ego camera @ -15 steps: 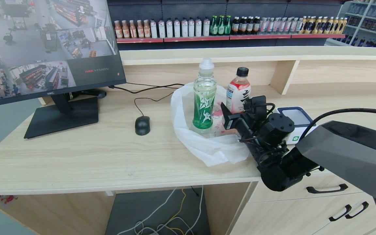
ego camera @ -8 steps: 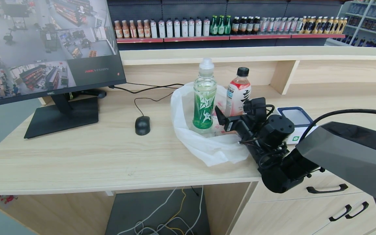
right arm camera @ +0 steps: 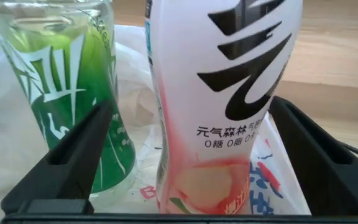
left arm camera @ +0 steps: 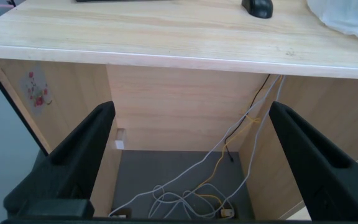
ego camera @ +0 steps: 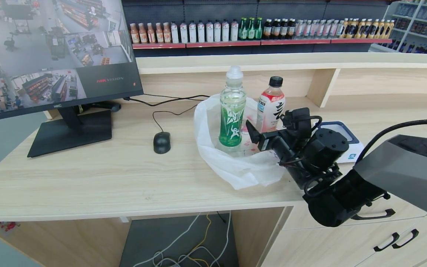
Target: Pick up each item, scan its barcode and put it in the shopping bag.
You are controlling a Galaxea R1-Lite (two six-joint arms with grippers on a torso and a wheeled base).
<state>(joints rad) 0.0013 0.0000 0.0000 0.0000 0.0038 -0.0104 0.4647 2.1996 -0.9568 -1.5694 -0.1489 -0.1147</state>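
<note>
The peach-drink bottle (ego camera: 271,105), its white label bearing bold black strokes and a peach picture, stands upright in the white shopping bag (ego camera: 232,167) on the tabletop (ego camera: 106,178), just beside the green-labelled bottle (ego camera: 232,111). The right gripper (right arm camera: 191,109) has its jaws spread either side of it. The left gripper (left arm camera: 191,106) is out in front of the tabletop edge, jaws wide apart.

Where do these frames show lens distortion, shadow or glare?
Head view: wide-angle bending, the counter's front edge bows slightly; even light, no hard shadows. Left wrist view: the recess under the counter sits in shade. Right wrist view: light shines through the green bottle; the pink bottle is cut off by the frame.
</note>
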